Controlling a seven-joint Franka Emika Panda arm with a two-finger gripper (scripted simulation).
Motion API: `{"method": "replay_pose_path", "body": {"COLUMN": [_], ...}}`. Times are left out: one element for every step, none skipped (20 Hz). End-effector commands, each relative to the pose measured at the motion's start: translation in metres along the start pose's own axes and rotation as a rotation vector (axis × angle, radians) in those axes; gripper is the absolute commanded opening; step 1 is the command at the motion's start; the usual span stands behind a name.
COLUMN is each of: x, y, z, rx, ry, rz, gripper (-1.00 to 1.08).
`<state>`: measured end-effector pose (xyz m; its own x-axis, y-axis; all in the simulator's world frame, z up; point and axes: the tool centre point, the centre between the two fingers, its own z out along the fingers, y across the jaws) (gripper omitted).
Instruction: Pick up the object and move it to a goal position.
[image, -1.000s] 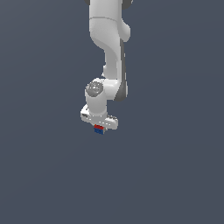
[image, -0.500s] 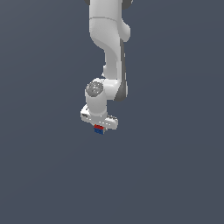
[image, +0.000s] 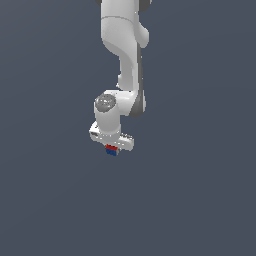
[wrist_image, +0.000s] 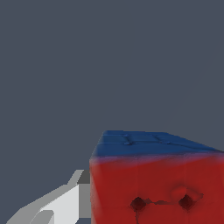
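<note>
cube (image: 111, 150) with red and blue faces sits tucked under the white gripper (image: 112, 148), poking out just below the hand in the exterior view, with the panda arm (image: 124, 55) coming down from above. in the wrist view the cube (wrist_image: 155, 179) fills the near corner, one red face toward the camera, a blue face beyond it, faint dark grid lines across both, and one pale finger (wrist_image: 65, 203) lying flush against its side. the other finger is not visible, but the cube hangs clear of any surface, so the gripper reads as closed on it, at a wide width.

as a judgement: it looks like a rigid, light puzzle-style cube, much smaller than the hand, with flat parallel faces that suit a pinch across opposite sides near the middle. the smooth faces could be slippery, and a grip off-centre might let it twist or slide out. two dark pits show on the red face; what they are i cannot tell. no goal marker is visible in either view.
</note>
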<state>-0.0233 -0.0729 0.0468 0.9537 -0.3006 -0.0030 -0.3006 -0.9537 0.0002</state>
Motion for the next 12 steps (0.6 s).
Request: {"method": "replay_pose_path", "body": {"x": [0.011,0.016,0.021,0.026,0.032,0.037,0.043,0.050,0.056,0.062,0.067,0.073], "y": [-0.001,-0.001,-0.001,-0.001,-0.002,-0.002,-0.002,-0.003,-0.003,-0.003,-0.004,-0.004], "z": [-0.008,-0.011,-0.014,-0.018,-0.021,-0.025,-0.029,-0.033,-0.037,-0.040,-0.044,-0.047], "rx": [0.000,0.000,0.000,0.000,0.000,0.000,0.000,0.000,0.000,0.000,0.000,0.000], "ry": [0.003,0.003,0.003,0.003,0.003,0.003,0.003,0.003,0.003,0.003,0.003,0.003], "rz": [0.000,0.000,0.000,0.000,0.000,0.000,0.000,0.000,0.000,0.000,0.000,0.000], "gripper": [-1.00,-1.00,-1.00,-1.00,-1.00,-1.00,-1.00,-1.00,-1.00,-1.00,-1.00,-1.00]}}
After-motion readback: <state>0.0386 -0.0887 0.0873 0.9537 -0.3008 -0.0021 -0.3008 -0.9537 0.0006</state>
